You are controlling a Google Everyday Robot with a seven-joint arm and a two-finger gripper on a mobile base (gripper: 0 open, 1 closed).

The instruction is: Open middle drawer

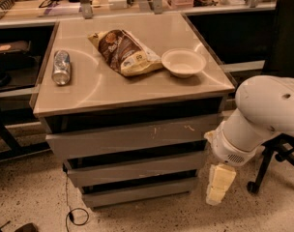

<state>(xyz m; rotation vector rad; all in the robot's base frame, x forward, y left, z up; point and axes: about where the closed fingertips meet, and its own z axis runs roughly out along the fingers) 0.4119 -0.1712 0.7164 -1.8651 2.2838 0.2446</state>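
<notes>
I am hanging my gripper (218, 186) pointed down, just right of the shut middle drawer (137, 169), likely lining up on its handleless front from the side; grip state: cannot tell.

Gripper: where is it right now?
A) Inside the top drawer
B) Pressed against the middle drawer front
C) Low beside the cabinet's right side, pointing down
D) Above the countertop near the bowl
C: the gripper hangs pointing at the floor, to the right of the middle drawer and clear of its front.
</notes>
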